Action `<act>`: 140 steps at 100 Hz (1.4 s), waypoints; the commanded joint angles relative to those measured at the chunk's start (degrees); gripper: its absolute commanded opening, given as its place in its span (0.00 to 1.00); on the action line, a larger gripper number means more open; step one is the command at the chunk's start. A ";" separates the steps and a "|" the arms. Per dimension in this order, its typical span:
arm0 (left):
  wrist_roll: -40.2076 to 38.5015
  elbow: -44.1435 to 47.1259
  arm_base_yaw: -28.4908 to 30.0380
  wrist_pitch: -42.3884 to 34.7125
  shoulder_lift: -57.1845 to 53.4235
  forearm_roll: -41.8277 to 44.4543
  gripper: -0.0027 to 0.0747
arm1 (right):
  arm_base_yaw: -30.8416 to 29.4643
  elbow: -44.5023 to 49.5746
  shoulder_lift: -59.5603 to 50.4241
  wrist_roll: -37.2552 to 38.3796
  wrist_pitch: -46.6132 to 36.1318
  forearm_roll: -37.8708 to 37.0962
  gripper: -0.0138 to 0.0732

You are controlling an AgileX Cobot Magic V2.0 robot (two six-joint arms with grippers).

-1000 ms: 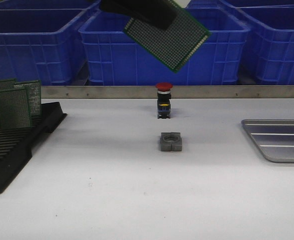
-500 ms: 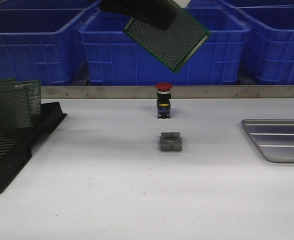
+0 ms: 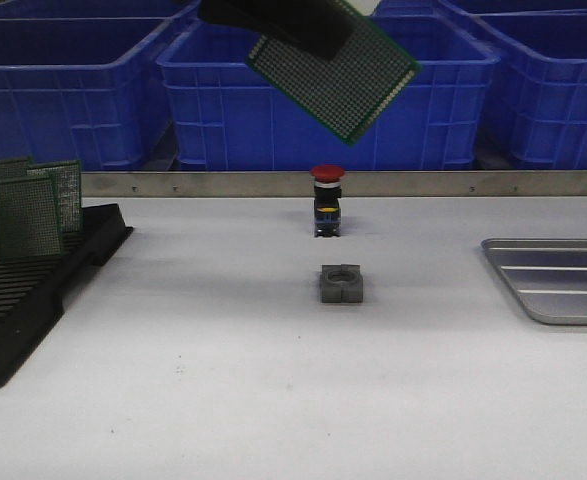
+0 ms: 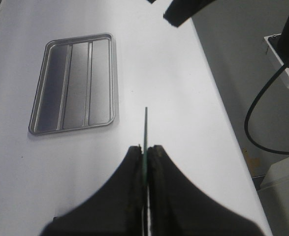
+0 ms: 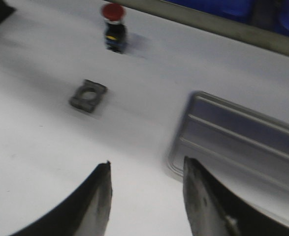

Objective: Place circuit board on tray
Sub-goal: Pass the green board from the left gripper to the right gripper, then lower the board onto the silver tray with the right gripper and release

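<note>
A white counter stretches forward to a row of big blue bins behind a metal rail. High above the counter's middle, the left end effector holds a green circuit board clamped between its two dark fingers, tilted so one corner points down. From the left wrist view the board appears edge-on, a thin line rising from the closed fingers. The silver tray lies flat at the counter's right edge, well apart from the held board, its ridged floor bare. The right end effector hangs over the counter near the tray's edge, fingers spread apart and holding nothing. At the centre stand a red-capped push button and, just in front of it, a small grey block with a round hole. On the left, a black slotted rack carries several more green boards standing upright.
</note>
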 commanded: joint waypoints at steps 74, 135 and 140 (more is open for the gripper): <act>-0.08 -1.76 -0.57 0.27 -2.88 -4.48 0.01 | 19.70 -21.97 24.61 -12.78 -1.95 0.77 0.50; -0.08 -2.20 0.07 -2.64 -2.88 -4.38 0.65 | 16.91 -21.97 24.61 -8.64 2.68 4.39 0.03; -0.08 -2.63 0.50 -2.87 -2.88 -4.38 0.65 | 14.73 -21.97 24.61 -7.20 4.46 4.88 0.03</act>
